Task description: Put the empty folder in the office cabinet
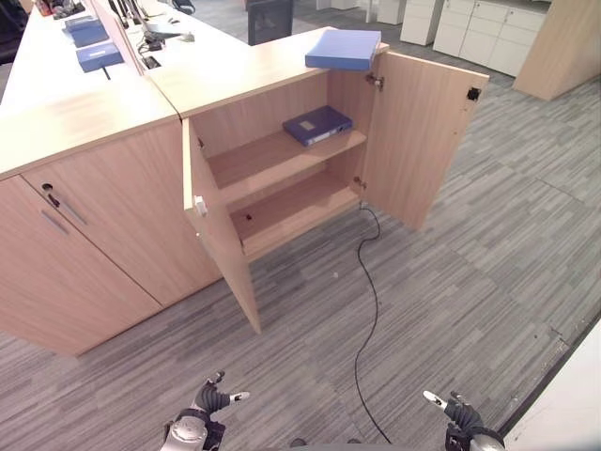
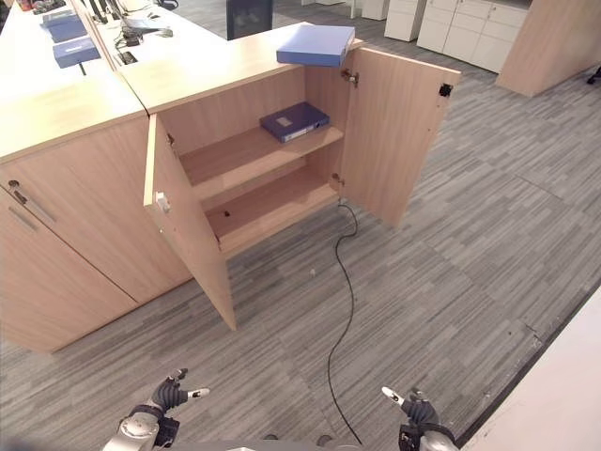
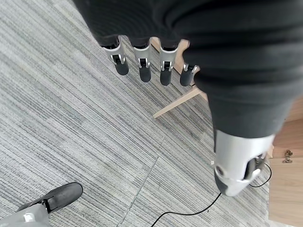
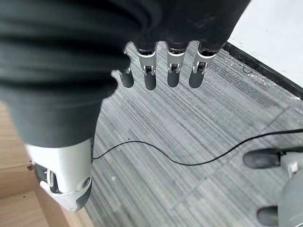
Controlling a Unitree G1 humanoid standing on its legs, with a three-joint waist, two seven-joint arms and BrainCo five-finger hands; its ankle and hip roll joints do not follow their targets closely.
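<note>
Left eye view looks down on a row of light wood-grain cabinets under a long flat desk (image 1: 84,113). One cabinet (image 1: 282,178) stands with both slab doors swung wide: the left door (image 1: 218,240) edge-on, the right door (image 1: 423,141) showing its plain inner face with small metal hinges. Inside are two flat wooden shelves. A dark blue box-shaped folder (image 1: 317,124) lies flat on the upper shelf (image 1: 254,160), toward its right end; the lower shelf (image 1: 282,211) is bare board. A lighter blue folder (image 1: 344,49), a thin rigid rectangle, lies flat on the desk directly above the open cabinet, one corner hanging past the front edge. Further blue folders (image 1: 94,42) lie far back on the desk. To the left is a closed cabinet door (image 1: 66,254) with a slim metal handle.

The floor (image 1: 470,244) is grey carpet tile with a fine striped weave.

Both arms hang low above the carpet, well apart from the cabinet. The left robot hand (image 1: 208,399) is released, its silver, dark-tipped fingers (image 3: 142,68) straight in a row and holding nothing. The right robot hand (image 1: 455,412) is likewise relaxed and empty, fingers (image 4: 173,75) extended over the carpet.
</note>
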